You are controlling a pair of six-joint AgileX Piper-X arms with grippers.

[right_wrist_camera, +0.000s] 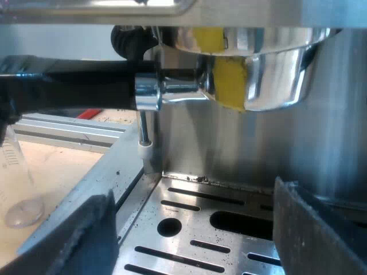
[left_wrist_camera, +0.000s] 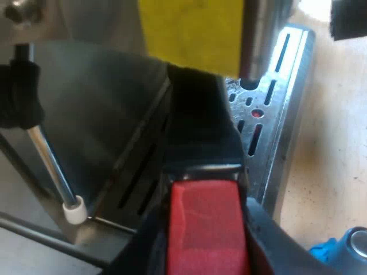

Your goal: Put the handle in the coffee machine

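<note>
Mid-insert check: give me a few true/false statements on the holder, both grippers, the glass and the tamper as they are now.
1. The holder sits up under the head at the machine's front. True.
2. The right gripper clamps the handle. False: it is open over the drip tray, holding nothing.
3. The left gripper is shut on the handle near its red end. True.
4. The tamper is black. False: it is blue.
5. A measuring glass stands on the table. True.

Glossy metal holder (right_wrist_camera: 275, 80) (matt black handle (right_wrist_camera: 86, 77))
</note>
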